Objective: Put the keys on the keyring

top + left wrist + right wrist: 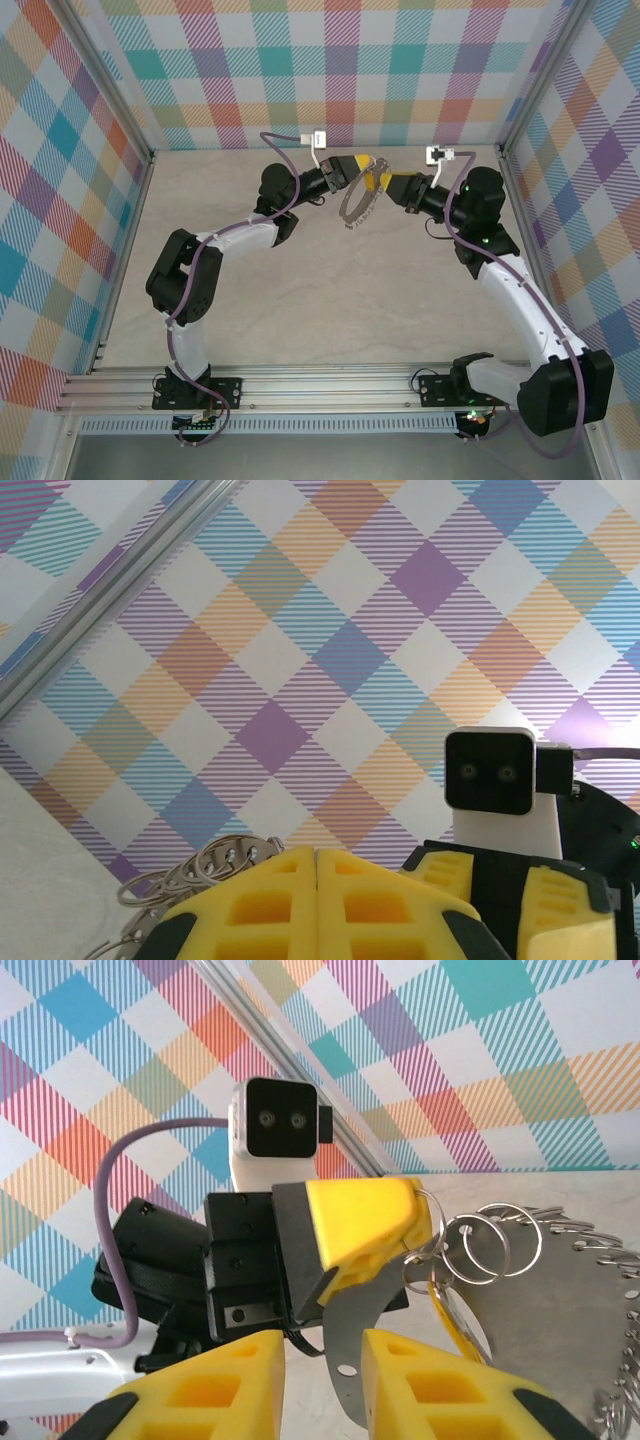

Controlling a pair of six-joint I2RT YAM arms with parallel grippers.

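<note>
The left gripper, a black body with yellow block fingers, has its two fingers pressed flush together along a thin seam. At its tip it pinches the large thin dark keyring, which is fringed with small silvery wire loops. From the top camera the keyring hangs down from that tip, above the pale marbled table, just to the left of the right gripper.

In the left wrist view a cluster of the wire loops curls out just left of the closed fingers.

The right gripper faces the left one tip to tip. Its yellow fingers stand a little apart, and a flat grey band of the keyring passes through the gap, lying against the right-hand finger. Whether that finger presses on it cannot be told.

Just right of this gripper's tip, a thin yellow-orange sliver sits among the loops. It may be the small key, but it is too slim to be sure.

Above the left gripper's finger sits its white wrist camera with a black two-lens face. Behind it is the checked pastel wall.
</note>
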